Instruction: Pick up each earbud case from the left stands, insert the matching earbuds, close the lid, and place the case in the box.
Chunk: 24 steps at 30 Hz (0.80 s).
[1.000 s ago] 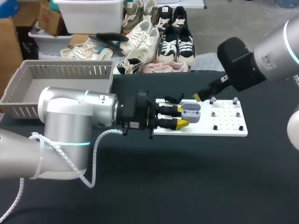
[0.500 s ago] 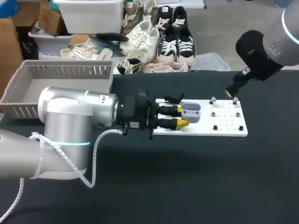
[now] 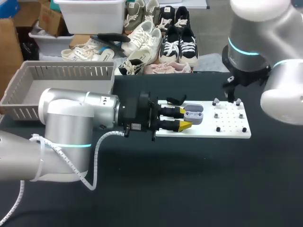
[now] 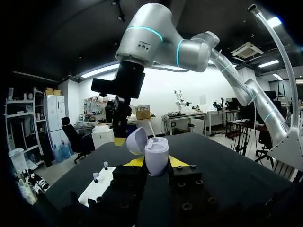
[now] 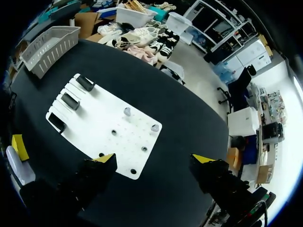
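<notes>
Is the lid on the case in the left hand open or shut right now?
Open. The earbud case is gripped in the left hand with its lid swung back off the base, showing the inside.

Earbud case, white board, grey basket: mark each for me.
earbud case [image 4: 156, 157], left wrist view, on its lower shell.
white board [image 3: 206, 129], head view, bare strip along its near edge.
grey basket [image 3: 66, 71], head view, slatted far wall.

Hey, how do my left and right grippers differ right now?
The left gripper is shut on the open earbud case; the right gripper is open and empty. The left lies level along the white board; the right points down over it. Both have yellow-tipped fingers.
</notes>
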### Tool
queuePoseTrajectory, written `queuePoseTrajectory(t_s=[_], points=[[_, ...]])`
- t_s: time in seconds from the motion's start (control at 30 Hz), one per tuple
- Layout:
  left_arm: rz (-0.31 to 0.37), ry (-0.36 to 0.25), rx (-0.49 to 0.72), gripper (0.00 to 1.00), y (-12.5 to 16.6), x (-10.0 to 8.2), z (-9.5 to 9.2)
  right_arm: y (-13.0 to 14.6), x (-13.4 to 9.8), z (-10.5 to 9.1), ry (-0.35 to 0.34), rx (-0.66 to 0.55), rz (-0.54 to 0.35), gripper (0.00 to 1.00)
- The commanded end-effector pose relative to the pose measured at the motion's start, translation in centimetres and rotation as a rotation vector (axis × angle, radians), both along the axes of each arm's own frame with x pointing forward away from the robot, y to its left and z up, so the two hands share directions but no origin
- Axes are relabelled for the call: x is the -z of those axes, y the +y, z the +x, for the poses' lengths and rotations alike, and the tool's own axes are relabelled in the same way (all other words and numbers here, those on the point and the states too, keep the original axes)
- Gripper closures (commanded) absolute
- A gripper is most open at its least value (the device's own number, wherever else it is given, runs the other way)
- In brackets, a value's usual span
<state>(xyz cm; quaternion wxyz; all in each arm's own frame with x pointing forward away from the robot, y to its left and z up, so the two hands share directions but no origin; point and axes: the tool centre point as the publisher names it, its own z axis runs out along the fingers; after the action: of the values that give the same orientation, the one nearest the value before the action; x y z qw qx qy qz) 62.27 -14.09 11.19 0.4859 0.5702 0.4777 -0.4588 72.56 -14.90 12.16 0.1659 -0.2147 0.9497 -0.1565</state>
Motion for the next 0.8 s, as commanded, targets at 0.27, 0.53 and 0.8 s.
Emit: queuePoseTrajectory(t_s=[0.27,0.53,0.8], points=[[-0.003,-0.002,-0.002,1.00,0.0,0.1,0.0,-0.2,3.6,2.5,0.041,0.109,-0.065,0.18],[-0.003,-0.002,-0.002,1.00,0.0,0.1,0.0,0.0,5.2,3.4,0.086,0.126,-0.004,0.27],[-0.003,-0.002,-0.002,1.00,0.0,0.1,0.0,-0.3,6.4,4.2,0.109,0.153,0.023,0.41]])
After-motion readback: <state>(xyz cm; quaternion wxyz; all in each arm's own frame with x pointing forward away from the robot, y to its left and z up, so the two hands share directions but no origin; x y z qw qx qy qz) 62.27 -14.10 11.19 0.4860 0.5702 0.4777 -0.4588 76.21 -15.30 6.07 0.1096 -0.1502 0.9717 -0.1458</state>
